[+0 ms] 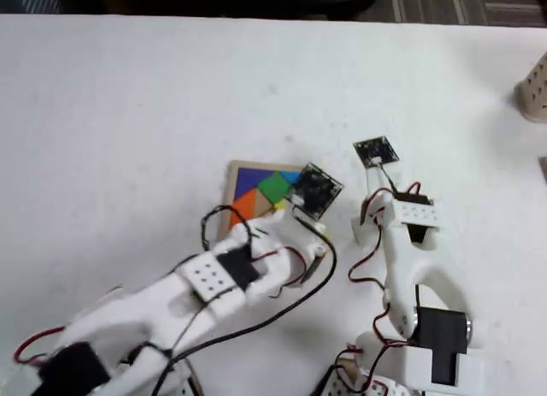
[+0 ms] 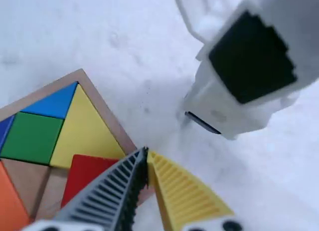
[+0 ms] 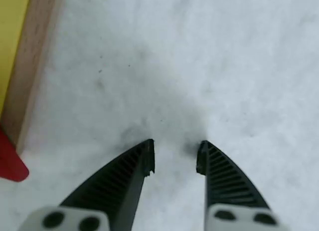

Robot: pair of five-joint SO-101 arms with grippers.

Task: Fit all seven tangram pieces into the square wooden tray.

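The square wooden tray (image 2: 107, 111) lies mid-table and holds blue (image 2: 52, 102), green (image 2: 31, 137), yellow (image 2: 84, 131) and orange (image 2: 9, 206) pieces. A red piece (image 2: 84, 173) rests at the tray's near corner, and its tip (image 3: 10, 166) sticks out past the wooden rim (image 3: 30, 76). My left gripper (image 2: 146, 155) is shut, its grey and yellow fingertips together just above the red piece's edge at that corner. My right gripper (image 3: 175, 158) stands open over bare table beside the tray, with nothing between its fingers. In the high view the tray (image 1: 246, 168) is partly hidden under the left arm (image 1: 214, 280).
The right arm's white body (image 2: 239, 66) hangs close beside the left gripper. A cardboard object (image 1: 534, 88) stands at the table's right edge. Black and red cables (image 1: 325, 276) loop between the two arms. White table stretches beyond the tray.
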